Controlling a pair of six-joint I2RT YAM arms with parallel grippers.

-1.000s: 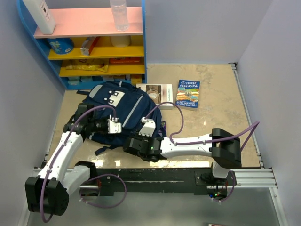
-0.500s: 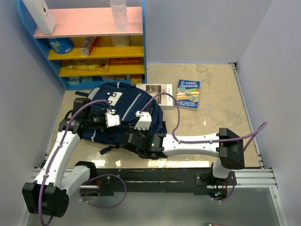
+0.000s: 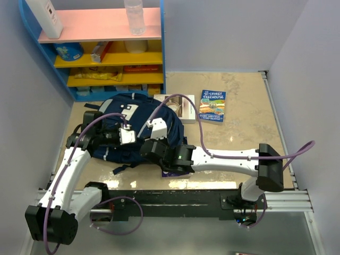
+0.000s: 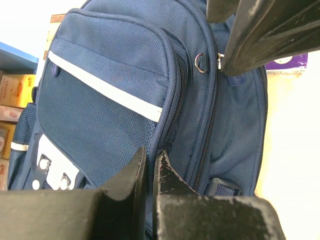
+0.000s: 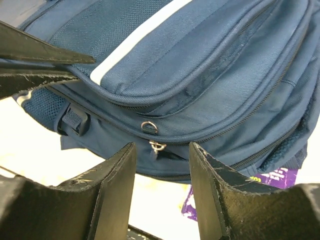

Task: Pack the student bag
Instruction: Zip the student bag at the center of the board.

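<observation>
- While you check the table point(image 3: 249, 127), note that the student bag point(image 3: 139, 112) lies on it, just in front of the blue shelf unit point(image 3: 162, 48) and between both arms.
- Your left gripper point(image 4: 150, 159) sits at the bag's front-pocket zip seam with its fingers drawn together. Whether they pinch fabric cannot be told.
- Your right gripper point(image 5: 161, 146) stands with its fingers apart at the bag's lower side. A metal zip pull point(image 5: 157, 146) shows between them, clear of both.
- A purple item point(image 5: 272, 176) lies partly under the bag.
- A blue-covered book point(image 3: 212, 105) lies apart, right of the bag.
</observation>
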